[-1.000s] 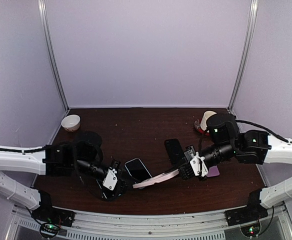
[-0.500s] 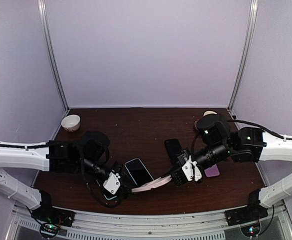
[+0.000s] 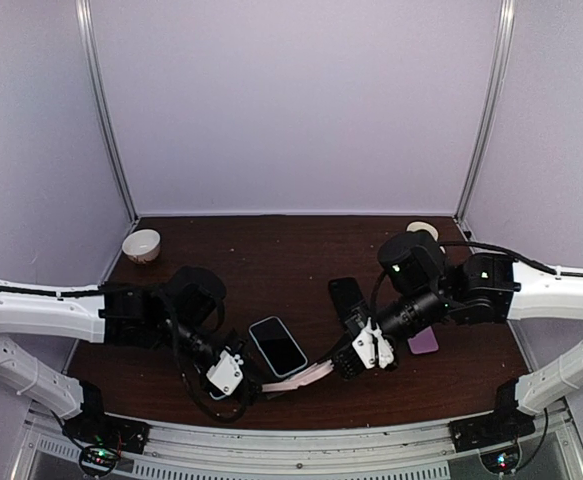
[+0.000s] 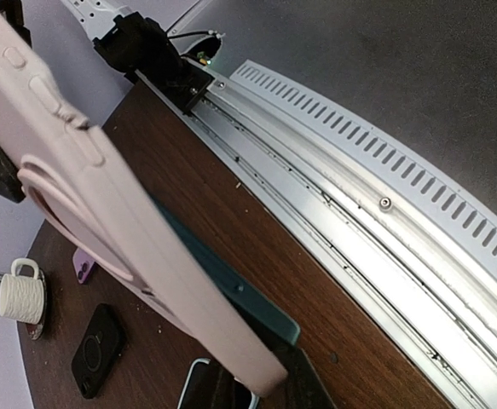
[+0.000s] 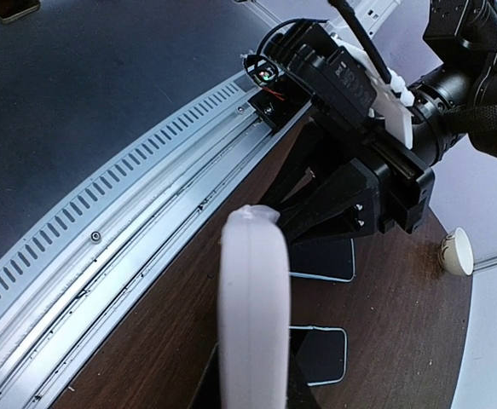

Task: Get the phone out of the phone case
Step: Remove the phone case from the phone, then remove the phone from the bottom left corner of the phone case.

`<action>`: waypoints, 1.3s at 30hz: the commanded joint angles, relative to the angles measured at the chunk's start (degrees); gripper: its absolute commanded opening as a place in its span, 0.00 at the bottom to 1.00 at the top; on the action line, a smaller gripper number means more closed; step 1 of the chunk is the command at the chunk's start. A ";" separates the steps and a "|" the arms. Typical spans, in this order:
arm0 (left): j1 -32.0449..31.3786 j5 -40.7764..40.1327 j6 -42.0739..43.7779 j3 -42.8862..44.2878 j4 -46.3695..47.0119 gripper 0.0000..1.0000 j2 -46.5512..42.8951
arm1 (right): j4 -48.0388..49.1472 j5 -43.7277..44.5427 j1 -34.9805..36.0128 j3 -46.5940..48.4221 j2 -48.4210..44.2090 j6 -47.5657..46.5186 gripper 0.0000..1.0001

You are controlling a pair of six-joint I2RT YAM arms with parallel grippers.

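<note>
The phone case [image 3: 301,372] [image 4: 86,170] [image 5: 252,307] hangs above the front of the tabletop [image 3: 271,260], strung between the two arms and sagging in a shallow curve. It is a pale pink, matte, rubbery shell with rounded corners. The left wrist view shows moulded side buttons and a raised ring on its back. The right gripper [image 3: 343,362] has its fingers clamped on one end, and from that wrist the case looks like a smooth, thick, blunt-tipped edge. The left gripper [image 3: 249,383] meets the other end, and its fingers are pinching it. The phone [image 3: 278,346], a glossy dark slab with a pale rim, lies flat on the dark wood-grain tabletop just beyond the case.
</note>
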 commanded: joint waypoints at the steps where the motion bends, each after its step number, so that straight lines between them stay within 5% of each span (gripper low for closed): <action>1: -0.97 1.86 0.87 2.05 6.04 0.00 0.04 | 5.13 -2.20 1.24 1.99 0.69 -1.12 0.00; 6: -0.90 -2.78 -0.59 0.27 8.24 0.20 -2.41 | 8.32 1.54 0.83 -0.64 -2.53 0.88 0.00; 9: 0.50 -6.21 -3.45 -1.34 12.17 0.43 -4.05 | 10.26 4.19 0.03 -2.69 -5.57 2.83 0.00; 12: 2.94 -8.11 -4.46 -2.22 15.06 0.48 -5.46 | 12.98 6.36 -1.29 -5.13 -9.18 5.34 0.00; 22: 10.81 0.01 -13.75 -4.71 28.82 0.47 -12.36 | 28.14 7.55 -4.89 -11.94 -19.90 19.92 0.00; 31: 11.25 11.42 -26.39 -6.04 39.34 0.44 -14.04 | 46.74 -0.17 -5.01 -13.75 -19.65 34.07 0.00; 39: 11.25 16.20 -28.89 -5.76 40.50 0.42 -14.56 | 57.20 -5.03 -5.01 -13.42 -16.30 42.42 0.00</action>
